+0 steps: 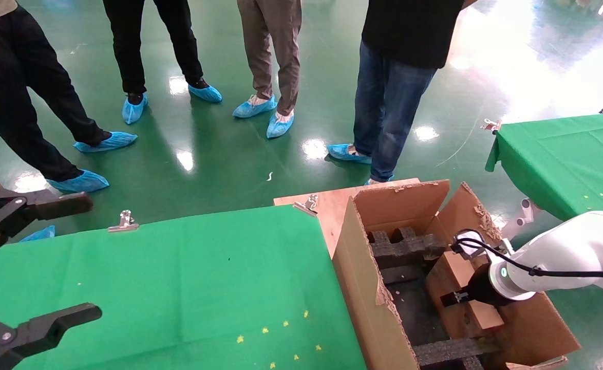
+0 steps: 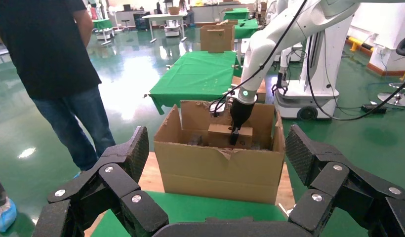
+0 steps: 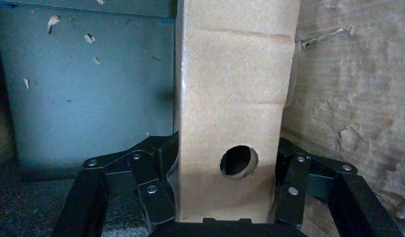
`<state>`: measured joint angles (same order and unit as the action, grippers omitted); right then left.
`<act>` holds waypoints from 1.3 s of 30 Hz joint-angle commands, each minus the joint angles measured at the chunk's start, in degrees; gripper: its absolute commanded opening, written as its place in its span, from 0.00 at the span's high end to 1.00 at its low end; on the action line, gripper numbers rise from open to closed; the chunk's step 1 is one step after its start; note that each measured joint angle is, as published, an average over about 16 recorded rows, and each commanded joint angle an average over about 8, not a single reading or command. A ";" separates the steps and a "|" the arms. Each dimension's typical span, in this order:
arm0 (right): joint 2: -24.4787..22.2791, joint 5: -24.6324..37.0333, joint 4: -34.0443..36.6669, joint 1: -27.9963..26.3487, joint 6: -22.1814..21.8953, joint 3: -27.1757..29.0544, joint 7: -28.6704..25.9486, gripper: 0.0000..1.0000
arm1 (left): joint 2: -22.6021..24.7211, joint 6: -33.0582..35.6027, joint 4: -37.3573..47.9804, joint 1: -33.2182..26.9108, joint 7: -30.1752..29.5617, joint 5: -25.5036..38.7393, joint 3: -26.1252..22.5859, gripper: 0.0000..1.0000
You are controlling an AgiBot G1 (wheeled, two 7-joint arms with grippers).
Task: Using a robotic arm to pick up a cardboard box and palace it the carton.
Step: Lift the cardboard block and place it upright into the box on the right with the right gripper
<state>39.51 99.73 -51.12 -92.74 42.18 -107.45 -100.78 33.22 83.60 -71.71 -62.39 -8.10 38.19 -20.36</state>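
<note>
A shiny green floor (image 1: pixel 219 169) is seen across the whole background, with several people (image 1: pixel 404 77) stood on it in blue shoe covers (image 1: pixel 252 107). Nearest the robot, a surface draped in green cloth (image 1: pixel 178 288) is held down by metal clips (image 1: pixel 123 221), and a second green-covered surface (image 1: pixel 568 159) is spotted off to the right.

Just beside the near surface, on the right, the big carton (image 1: pixel 363 288) is parked with its ragged flaps spread open and black foam inserts (image 1: pixel 404 249) visible inside. The white robotic arm (image 1: pixel 573 257) is reached down into it from the right.

The small cardboard box (image 1: pixel 458 288) is found inside the carton, on the side nearest that arm, with foam ahead of and behind it. It's clamped by the right pincer (image 3: pixel 225 197): in the right wrist view the black fingers (image 3: pixel 153 190) are pressed against both sides of the box, and the round hole (image 3: pixel 238 161) is seen just between them. Whether the box is resting on the carton's bottom can't be told.

The left pincer (image 1: pixel 19 272) is parked at the left edge over the green cloth, spread wide with nothing held.
</note>
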 commanded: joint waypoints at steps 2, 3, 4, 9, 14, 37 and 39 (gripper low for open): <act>-0.10 0.13 -0.17 -0.07 0.05 -0.01 -0.16 0.00 | 0.00 0.00 0.00 0.00 0.00 0.00 0.00 0.00; -0.11 0.16 -0.17 -0.14 0.07 0.00 -0.19 0.00 | 0.00 0.00 0.00 0.00 0.00 0.00 0.00 0.00; -0.08 0.16 -0.10 -0.19 0.08 0.02 -0.17 0.00 | 0.00 0.00 0.00 0.00 0.00 0.00 0.00 0.00; -0.09 0.75 -0.13 -0.88 0.14 0.03 -0.30 0.00 | 0.00 0.00 0.00 0.00 0.00 0.00 0.00 0.00; -0.38 1.59 -0.70 -1.82 0.38 0.02 -0.70 0.00 | 0.00 0.00 0.00 0.00 0.00 0.00 0.00 0.00; -9.00 5.13 -16.51 -16.83 -1.16 5.33 -1.32 0.00 | 0.00 0.00 0.00 0.00 0.01 -0.01 -0.01 0.00; -10.87 4.95 -19.94 -19.04 -1.37 6.34 -0.07 0.00 | 0.00 0.00 0.00 0.00 0.01 -0.01 -0.01 0.00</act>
<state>28.76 103.16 -70.31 -111.31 40.96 -101.08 -99.90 33.21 83.60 -71.70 -62.39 -8.09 38.19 -20.37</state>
